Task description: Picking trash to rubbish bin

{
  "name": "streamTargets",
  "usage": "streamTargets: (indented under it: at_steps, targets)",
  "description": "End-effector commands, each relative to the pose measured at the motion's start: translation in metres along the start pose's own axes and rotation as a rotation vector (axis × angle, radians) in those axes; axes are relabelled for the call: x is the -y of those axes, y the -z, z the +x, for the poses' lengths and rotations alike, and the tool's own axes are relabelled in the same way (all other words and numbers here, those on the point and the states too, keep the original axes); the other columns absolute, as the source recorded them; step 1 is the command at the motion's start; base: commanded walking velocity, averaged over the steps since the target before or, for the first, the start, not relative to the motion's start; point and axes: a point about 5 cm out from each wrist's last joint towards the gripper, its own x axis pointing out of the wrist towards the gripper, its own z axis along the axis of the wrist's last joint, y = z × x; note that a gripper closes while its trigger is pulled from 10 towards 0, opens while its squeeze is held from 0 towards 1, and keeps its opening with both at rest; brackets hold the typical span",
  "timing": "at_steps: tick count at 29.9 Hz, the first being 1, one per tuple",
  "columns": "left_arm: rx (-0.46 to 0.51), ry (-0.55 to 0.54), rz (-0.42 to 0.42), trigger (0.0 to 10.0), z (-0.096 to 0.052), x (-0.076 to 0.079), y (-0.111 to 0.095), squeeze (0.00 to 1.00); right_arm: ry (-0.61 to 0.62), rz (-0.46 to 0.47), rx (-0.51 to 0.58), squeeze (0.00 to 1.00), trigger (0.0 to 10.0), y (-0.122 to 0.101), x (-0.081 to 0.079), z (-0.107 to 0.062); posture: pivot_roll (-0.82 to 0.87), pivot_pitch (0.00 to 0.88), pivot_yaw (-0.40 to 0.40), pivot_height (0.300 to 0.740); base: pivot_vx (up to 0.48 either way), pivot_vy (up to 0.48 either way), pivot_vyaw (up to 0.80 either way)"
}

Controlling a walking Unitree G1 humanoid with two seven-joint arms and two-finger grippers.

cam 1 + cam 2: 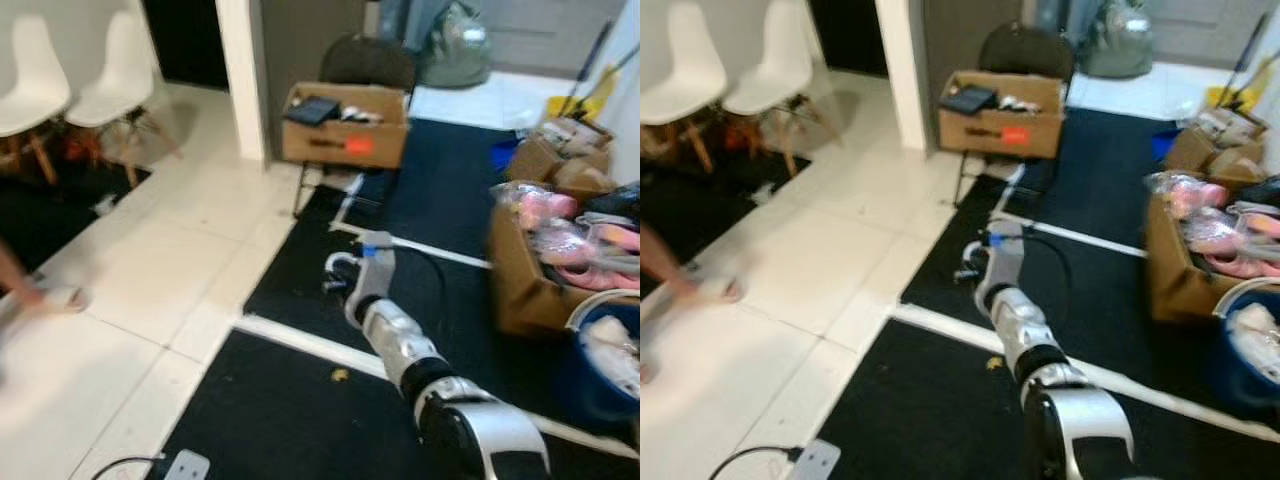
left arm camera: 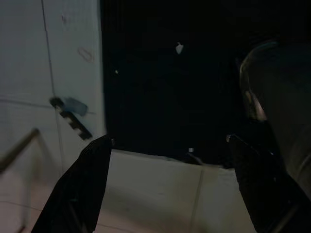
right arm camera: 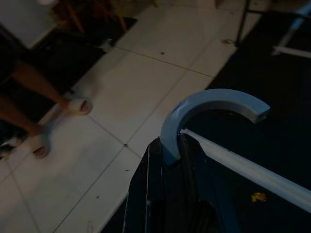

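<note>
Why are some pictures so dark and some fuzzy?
Left wrist view: very dark, the black mat nearly featureless, only the pale tiles catching light. Right wrist view: dim but sharp on the curved blue piece in the right end effector. Eye views: bright yet soft, the person's foot smeared by motion.
</note>
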Motion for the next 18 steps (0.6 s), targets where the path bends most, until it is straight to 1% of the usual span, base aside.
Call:
streamTargets:
  at_steps: [1, 9, 12, 13, 18]
  targets:
    - [0.018, 0.004, 0.012, 10.0, 0.0008, 0.0004, -0.0060, 0.00, 0.036, 0.008, -0.017, 0.00, 10.0, 0.0031, 0.0116, -0.0040, -0.03, 0.021, 0.080, 0.740, 0.480, 0.000, -0.80]
    - [0.019, 0.007, 0.016, 10.0, 0.0009, 0.0009, -0.0065, 0.00, 0.033, 0.002, -0.013, 0.00, 10.0, 0.0011, 0.0120, -0.0036, -0.03, 0.021, 0.076, 0.740, 0.480, 0.000, -0.80]
    - [0.020, 0.008, 0.015, 10.0, 0.0010, 0.0015, -0.0068, 0.00, 0.019, -0.002, -0.004, 0.00, 10.0, -0.0013, 0.0094, -0.0024, -0.03, 0.017, 0.069, 0.740, 0.480, 0.000, 0.00]
    - [0.019, 0.009, 0.016, 10.0, 0.0010, 0.0020, -0.0068, 0.00, 0.012, -0.018, -0.009, 0.00, 10.0, -0.0014, 0.0079, -0.0018, -0.03, 0.014, 0.064, 0.740, 0.480, 0.000, 0.00]
    - [0.019, 0.010, 0.018, 10.0, 0.0011, 0.0030, -0.0069, 0.00, 0.003, -0.020, -0.010, 0.00, 10.0, -0.0010, 0.0061, -0.0014, -0.03, 0.012, 0.058, 0.740, 0.480, 0.000, 0.00]
